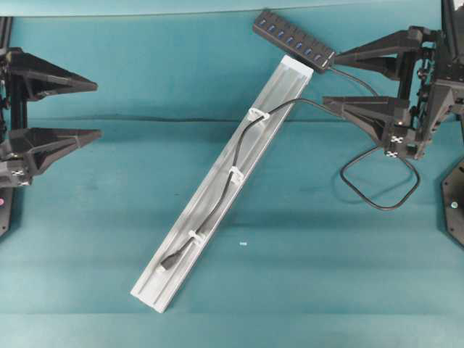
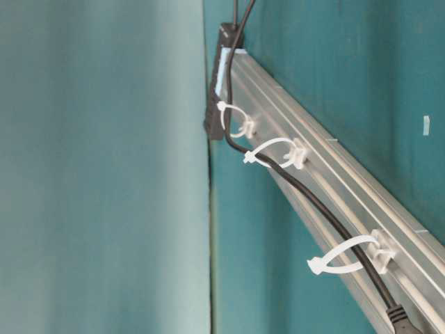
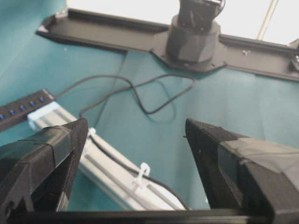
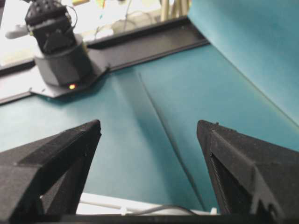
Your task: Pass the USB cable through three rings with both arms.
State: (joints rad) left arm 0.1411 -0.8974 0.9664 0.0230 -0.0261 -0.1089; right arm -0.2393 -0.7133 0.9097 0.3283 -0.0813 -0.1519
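- Your left gripper [image 1: 98,110] sits at the left edge of the overhead view with its jaws spread wide and nothing between them, well apart from the rail [image 1: 181,254].
- Your right gripper [image 1: 330,80] is at the upper right, jaws likewise spread and holding nothing; its lower finger [image 1: 355,109] overlaps the USB cable [image 1: 217,205] in the overhead view, but is high above it.
- The cable runs from the black hub [image 1: 293,40] at the rail's top end, makes a loose loop on the teal table [image 1: 87,239] under your right arm, then comes back onto the rail.
- It passes through all three rings: the upper ring [image 1: 258,114], the middle ring [image 1: 235,174] and the lower ring [image 1: 196,236].
- The plug [image 1: 167,264] lies on the rail just past the lower ring, near the rail's bottom end.
- The table-level view shows the cable threaded under each whitish loop.
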